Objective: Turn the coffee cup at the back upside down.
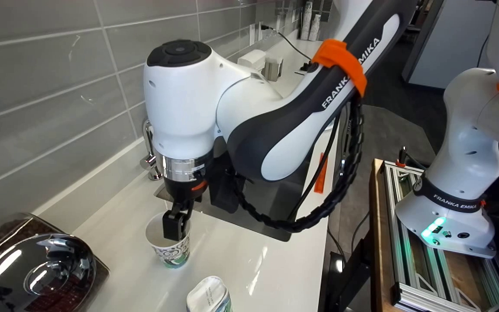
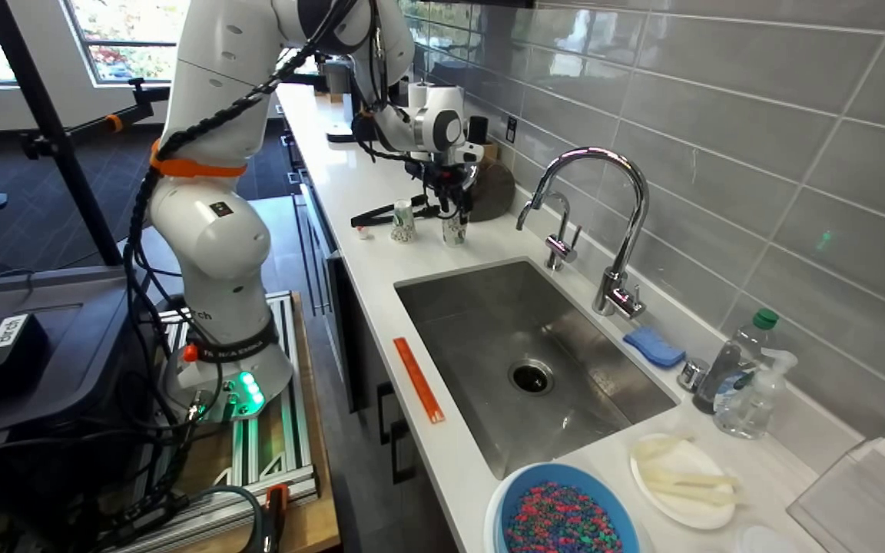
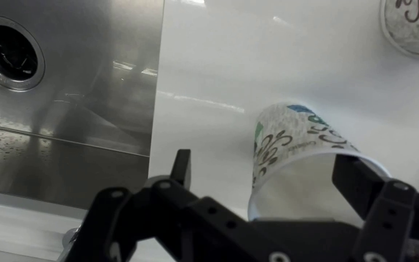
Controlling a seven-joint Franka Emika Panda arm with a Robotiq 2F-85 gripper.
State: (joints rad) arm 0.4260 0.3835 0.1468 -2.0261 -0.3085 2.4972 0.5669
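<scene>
The coffee cup (image 1: 176, 253), white paper with teal-green and brown print, stands upright on the counter; it also shows in an exterior view (image 2: 454, 233) and in the wrist view (image 3: 286, 134). My gripper (image 3: 269, 171) is open and reaches down at its mouth; it also shows in both exterior views (image 1: 176, 225) (image 2: 442, 206). In the wrist view the right finger is inside the rim and the left finger is outside, apart from the wall. Whether the right finger touches the cup, I cannot tell. A near-identical second cup (image 1: 209, 297) (image 2: 403, 221) (image 3: 418, 27) stands upside down nearby.
A steel sink (image 2: 473, 346) lies beside the cups, with a chrome faucet (image 2: 631, 223) at the tiled wall (image 1: 50, 73). A dark container with a shiny lid (image 1: 37, 277) stands near the coffee cup. A long black object (image 2: 373, 216) lies behind the second cup.
</scene>
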